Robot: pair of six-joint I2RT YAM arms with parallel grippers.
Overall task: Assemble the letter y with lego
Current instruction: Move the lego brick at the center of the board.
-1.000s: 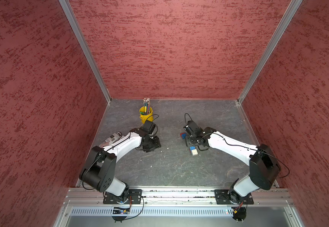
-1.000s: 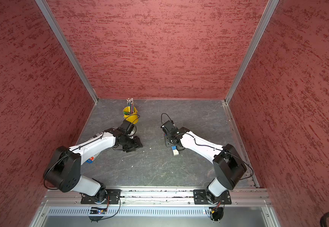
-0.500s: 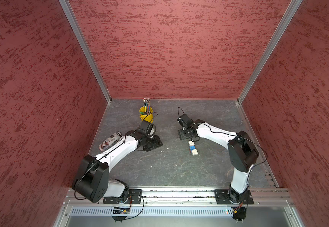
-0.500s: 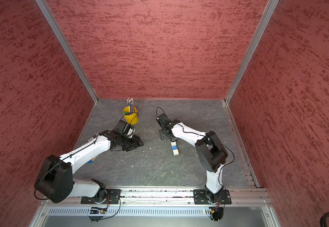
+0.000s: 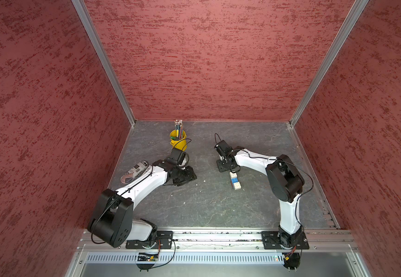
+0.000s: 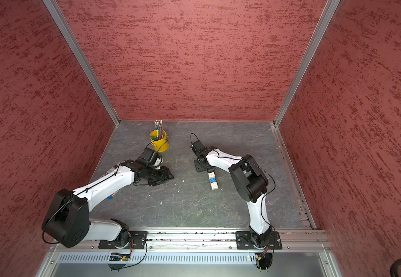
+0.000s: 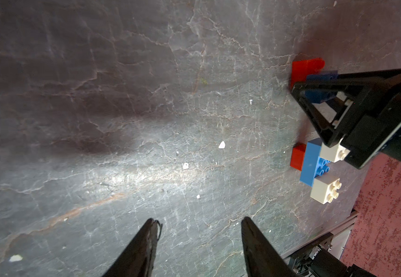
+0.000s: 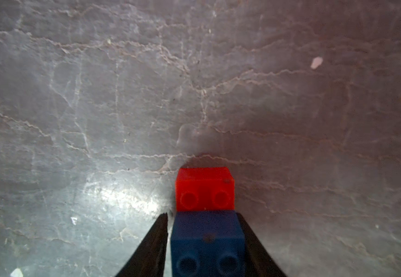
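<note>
Blue square studded plastic brick [image 8: 207, 239], w/ a red square brick [image 8: 204, 189] joined past it, sits down at the grey stone-look table [image 8: 98, 96] between the right gripper [image 8: 203, 217] fingers. They hug its sides, but can't tell if clamped yet. Left gripper [image 7: 199, 220] hangs spread, empty. Part-built letter y [image 7: 314, 165] (long blue bar, two white tips, one red) lies just beside. Step: grabbing the stem pair. Next, prob.: lift, line up studs w/ the cluster's red brick, press. Left may need to brace.
</note>
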